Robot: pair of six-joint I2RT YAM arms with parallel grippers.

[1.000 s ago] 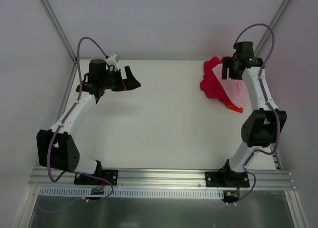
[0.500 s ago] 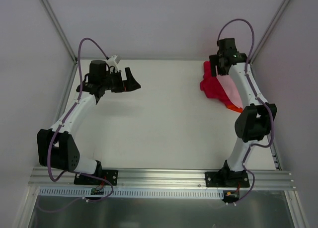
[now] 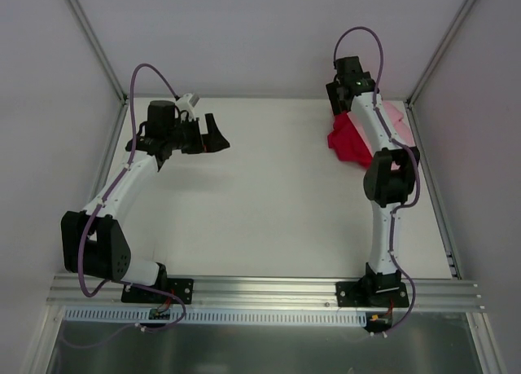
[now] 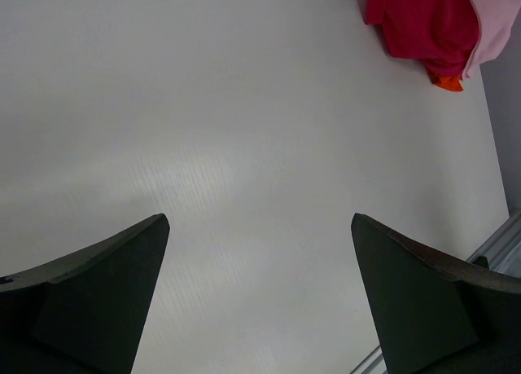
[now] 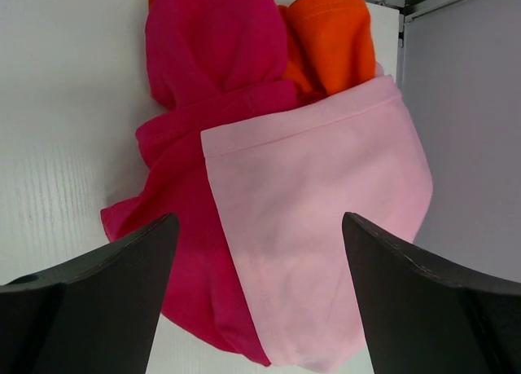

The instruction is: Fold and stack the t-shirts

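Right gripper (image 5: 254, 227): fingers spread wide, nothing pinched, hanging over the t-shirt heap. The light pink t-shirt (image 5: 326, 195) lies directly beneath it, folded flat on the crumpled magenta-red t-shirt (image 5: 207, 48). The orange t-shirt (image 5: 330, 32) is bunched beyond both, ahead of the fingertips.

Left gripper (image 4: 259, 219): fingers spread wide, empty, above the counter (image 4: 203, 105). The heap is well apart, ahead and to its right.

Cloth items, all plain, no print: light pink t-shirt (image 5: 326, 203), magenta-red t-shirt (image 5: 207, 56), bright orange t-shirt (image 5: 330, 36). Surroundings: white table (image 4: 244, 129), pale grey walls (image 3: 244, 32).
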